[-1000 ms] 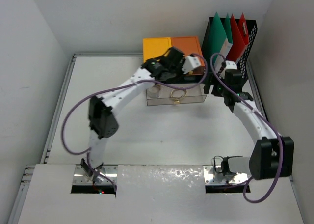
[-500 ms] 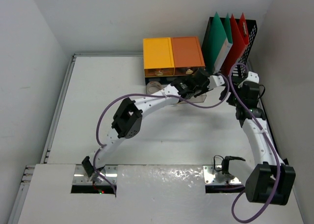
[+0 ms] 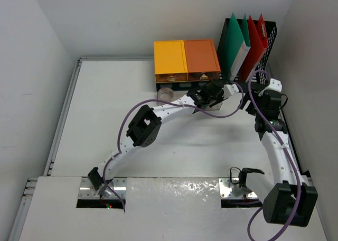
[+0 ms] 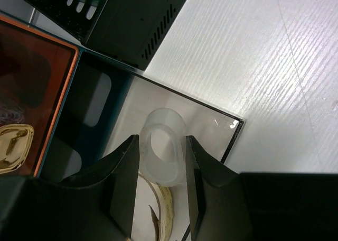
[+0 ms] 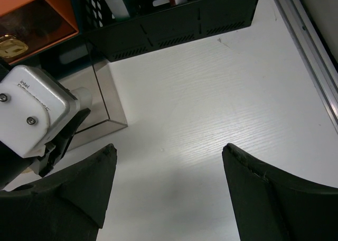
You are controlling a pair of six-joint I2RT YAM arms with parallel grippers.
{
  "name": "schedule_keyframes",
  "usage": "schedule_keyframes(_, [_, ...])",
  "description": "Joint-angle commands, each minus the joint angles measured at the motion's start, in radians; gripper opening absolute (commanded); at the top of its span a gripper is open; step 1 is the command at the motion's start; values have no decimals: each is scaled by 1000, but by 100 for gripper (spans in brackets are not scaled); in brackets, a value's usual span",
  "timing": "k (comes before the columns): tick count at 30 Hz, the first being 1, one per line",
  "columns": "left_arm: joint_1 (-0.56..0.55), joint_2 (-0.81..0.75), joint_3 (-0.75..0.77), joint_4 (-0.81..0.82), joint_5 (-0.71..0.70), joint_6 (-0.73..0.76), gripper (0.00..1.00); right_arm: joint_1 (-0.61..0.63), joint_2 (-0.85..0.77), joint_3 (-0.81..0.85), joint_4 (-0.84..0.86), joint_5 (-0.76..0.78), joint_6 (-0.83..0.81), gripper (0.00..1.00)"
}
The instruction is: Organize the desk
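Observation:
The white desk (image 3: 105, 109) carries a drawer unit (image 3: 186, 58) with yellow and orange tops at the back. Its clear bottom drawer (image 4: 211, 130) stands open. My left gripper (image 4: 162, 141) is shut on a clear tape roll (image 4: 163, 156) and holds it over the right end of this drawer; in the top view the left gripper (image 3: 217, 95) is in front of the orange drawer. A brownish tape roll (image 4: 165, 209) lies in the drawer below it. My right gripper (image 5: 169, 148) is open and empty above bare desk (image 5: 211, 93), right of the drawer.
A black file holder (image 3: 248, 40) with green and red folders stands at the back right, close to my right gripper (image 3: 253, 99). Another pale roll (image 3: 167, 93) sits at the unit's left front. A gold handle is on the orange drawer.
My left gripper has swung right and down from above the unit to the open drawer's right end. My right gripper has pulled back to the right, away from the drawer.

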Motion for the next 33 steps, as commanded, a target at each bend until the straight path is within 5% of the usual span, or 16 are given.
schedule_keyframes(1, [-3,1,-5,12,13,-14,0,3,-28,-10,42,-12,-3,79])
schedule_keyframes(10, [-3,-40,-64,-35,7,10,8,3,-14,-2,45,-38,-6,79])
schedule_keyframes(17, [-3,-57,-80,-41,23,23,40,3,-12,1,53,-45,-6,80])
schedule_keyframes(26, [-3,-83,-74,-80,65,30,58,3,60,62,25,-204,14,81])
schedule_keyframes(33, [-5,-128,-51,-109,60,33,62,3,40,61,13,-204,15,82])
